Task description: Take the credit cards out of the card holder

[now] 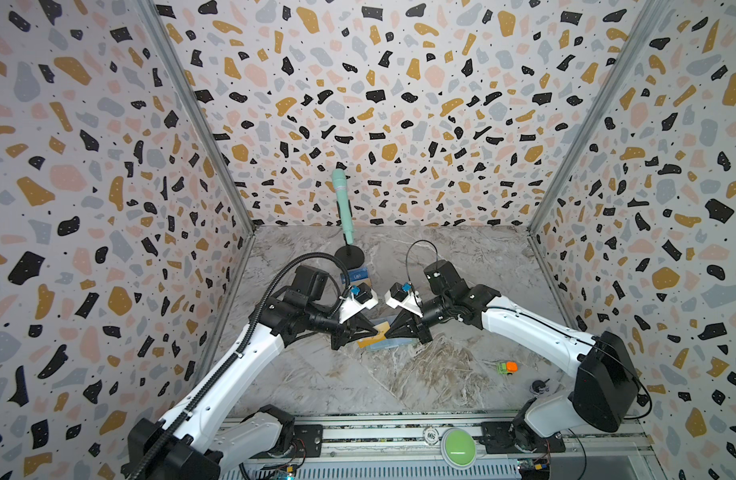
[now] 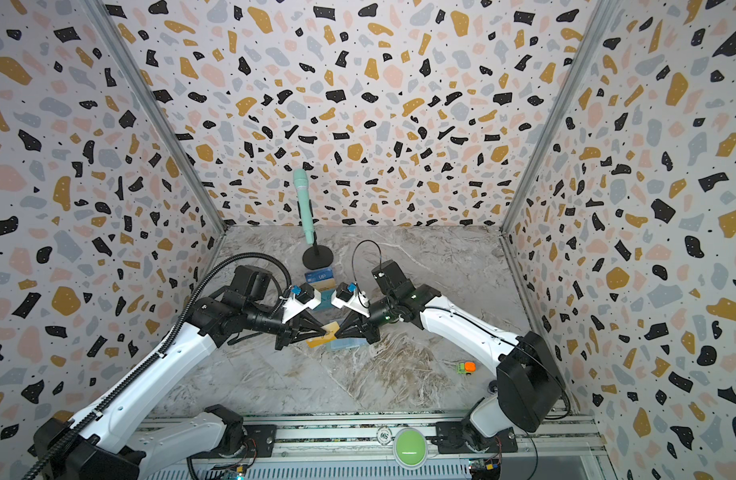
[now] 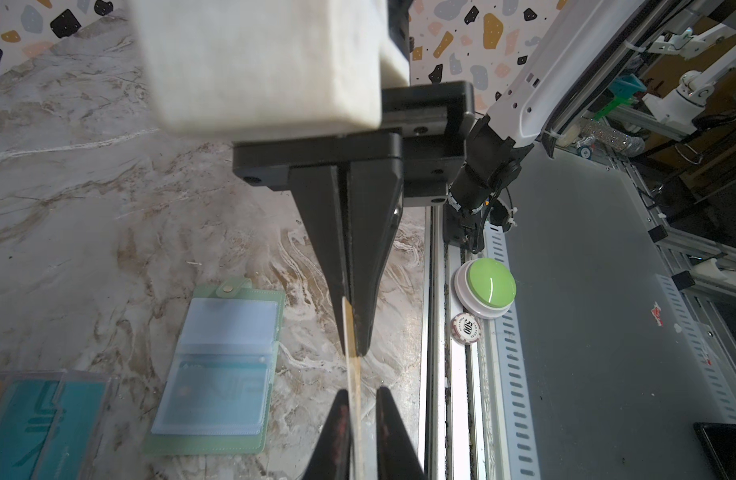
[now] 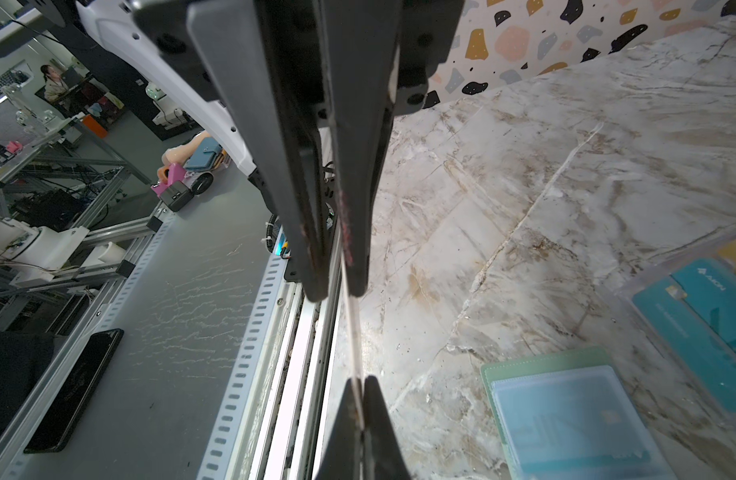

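A golden yellow credit card (image 1: 382, 327) (image 2: 332, 329) hangs above the table between both grippers. My right gripper (image 4: 359, 380) (image 1: 389, 330) is shut on one end of it. My left gripper (image 3: 361, 392) (image 1: 376, 331) stands around the other end. Its jaws are narrowly open: the card's edge (image 3: 353, 374) lies against one finger and a gap shows at the other. The mint-green card holder (image 3: 216, 365) (image 4: 565, 415) (image 1: 393, 343) lies open and flat just below. A bluish card (image 3: 216, 388) shows through one of its sleeves.
A clear tiered stand (image 1: 355, 276) (image 3: 38, 415) with cards stands behind the grippers. Further back is a mint microphone (image 1: 342, 208) on a black base. A small green-orange toy (image 1: 506, 367) lies at the right. A green button (image 1: 458, 446) and a chip (image 1: 431, 435) sit on the front rail.
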